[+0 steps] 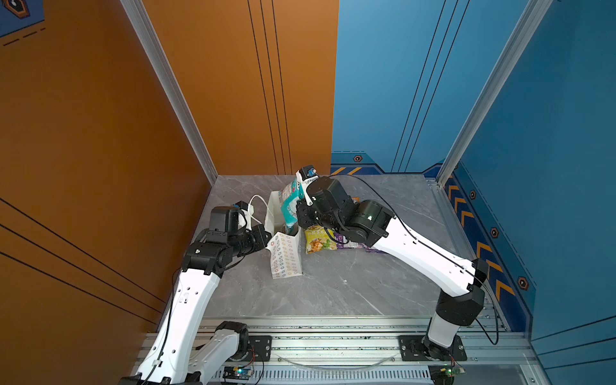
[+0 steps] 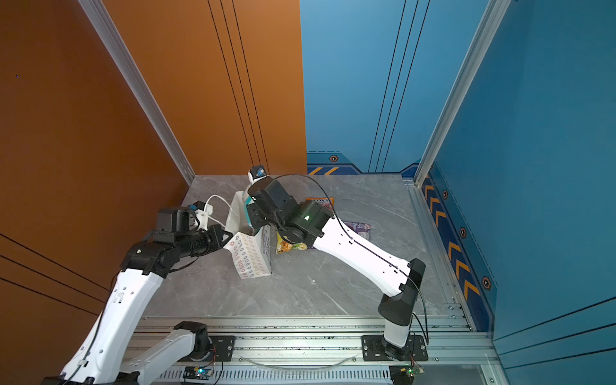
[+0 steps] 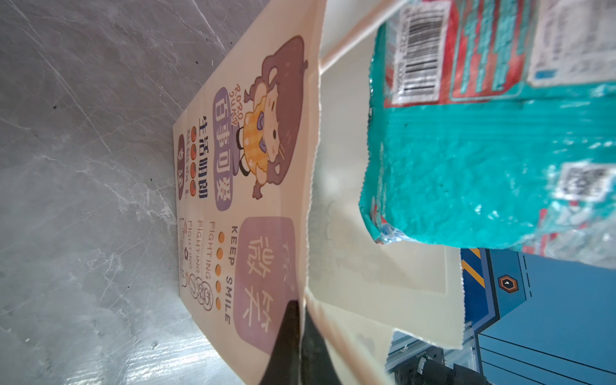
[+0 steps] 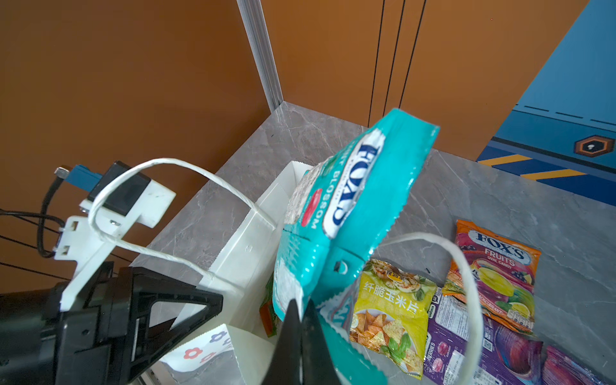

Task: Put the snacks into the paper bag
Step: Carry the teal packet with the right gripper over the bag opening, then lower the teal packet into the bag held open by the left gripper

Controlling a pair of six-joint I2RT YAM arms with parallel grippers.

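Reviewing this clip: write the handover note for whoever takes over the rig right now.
Left tool: shut on the paper bag rim, holding it open.
Right tool: shut on the teal packet, held over the bag mouth, not yet released.
Done: at least one packet already shows inside the bag.
Left: drop the teal one, then the yellow-green packet, orange packet and purple packets still on the table.

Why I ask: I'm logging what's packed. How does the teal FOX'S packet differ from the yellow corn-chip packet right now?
The teal FOX'S packet is off the table, pinched at one edge by the shut right gripper over the paper bag's open mouth; the yellow corn-chip packet lies flat on the table beside the bag, untouched. The teal one looks larger and stands tilted on end. Both are crinkly sealed plastic packets.
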